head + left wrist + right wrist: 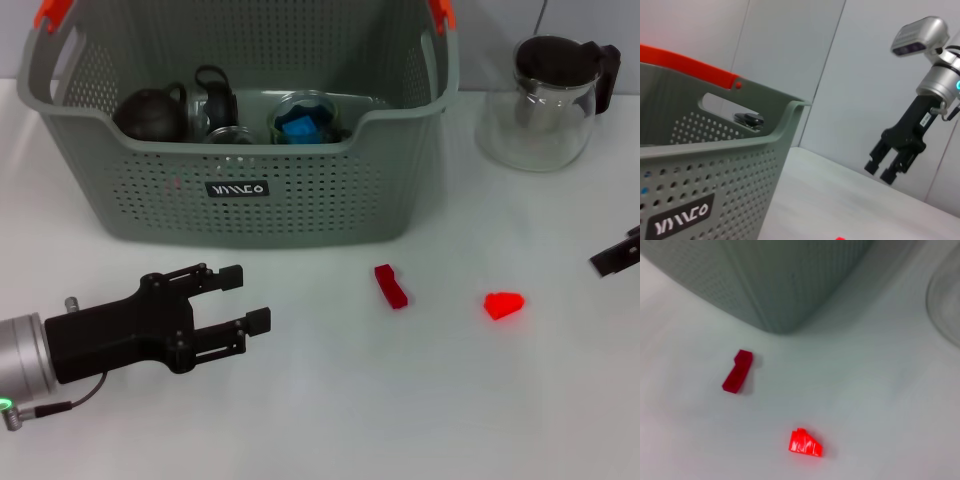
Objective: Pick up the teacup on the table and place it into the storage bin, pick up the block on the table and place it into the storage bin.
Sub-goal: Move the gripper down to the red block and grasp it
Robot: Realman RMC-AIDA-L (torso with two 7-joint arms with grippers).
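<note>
The grey-green storage bin [240, 200] stands at the back left, also filling the left part of the left wrist view [715, 185]. Inside it sits a glass cup [300, 118] with something blue in it; no teacup shows on the table. A dark red block [391, 286] [737, 371] lies on the table in front of the bin's right corner. A bright red block [503, 305] [805, 442] lies to its right. My left gripper [250, 298] hovers open and empty at the near left. My right gripper [615, 255] [881, 170] hangs at the right edge, fingers apart, holding nothing.
A glass jug [545, 100] with a black lid stands at the back right. A dark teapot [150, 112] and a glass jar with a black lid [215, 100] also sit in the bin. The bin's corner [790, 285] looms near the blocks.
</note>
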